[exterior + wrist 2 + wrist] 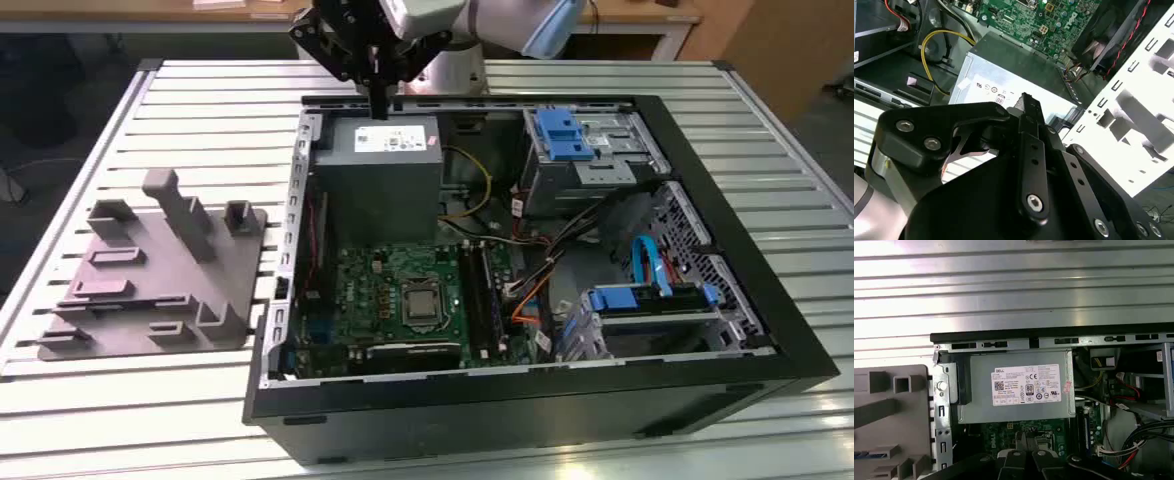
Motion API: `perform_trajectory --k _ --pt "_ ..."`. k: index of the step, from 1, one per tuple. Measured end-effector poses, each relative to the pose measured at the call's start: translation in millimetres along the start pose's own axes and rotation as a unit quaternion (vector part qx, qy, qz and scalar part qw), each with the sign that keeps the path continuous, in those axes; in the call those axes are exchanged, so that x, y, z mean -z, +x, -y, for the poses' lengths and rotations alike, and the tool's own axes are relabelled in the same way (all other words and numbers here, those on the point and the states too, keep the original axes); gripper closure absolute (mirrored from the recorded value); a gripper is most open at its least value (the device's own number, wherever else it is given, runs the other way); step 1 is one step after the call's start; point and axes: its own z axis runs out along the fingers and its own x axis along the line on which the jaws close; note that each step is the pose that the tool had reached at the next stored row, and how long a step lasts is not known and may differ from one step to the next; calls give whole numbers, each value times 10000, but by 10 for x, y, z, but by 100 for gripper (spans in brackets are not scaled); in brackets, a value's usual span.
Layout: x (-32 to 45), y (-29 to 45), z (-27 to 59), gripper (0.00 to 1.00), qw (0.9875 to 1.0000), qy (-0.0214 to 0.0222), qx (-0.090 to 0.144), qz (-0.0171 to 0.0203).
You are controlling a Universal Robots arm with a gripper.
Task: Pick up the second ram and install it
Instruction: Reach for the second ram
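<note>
The end effector [378, 78] is seen in the exterior view poised above the far wall of the open computer case [747, 330]. Its fingers are drawn together on nothing, their dark tips pointing straight down. The second ram [380, 102] is not held between them. Directly beneath the end effector lies the grey power supply [380, 170]. Lower and farther on, toward the near side of the case, the green circuit board [387, 290] is found with its long memory slots [483, 295]. The grey fixture [160, 280] rests on the slatted worktop [200, 100], well apart from the end effector and outside the case. For the step in hand, judged to be picking up the stick, the grip is best made firm and the stick kept plumb, so that it is not twisted between the pads. The power supply's upper edge and the loose cables [534, 275] beside the slots should be given a wide berth. The stick's edge is best lined up with the slot before any pressure is applied, and that pressure kept even.
</note>
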Motion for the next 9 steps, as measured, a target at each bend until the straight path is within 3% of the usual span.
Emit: perform_trajectory --k 5,9 --pt "0 3 0 90 10000 0 0 0" --pt "2 80 6 90 10000 0 1 0"
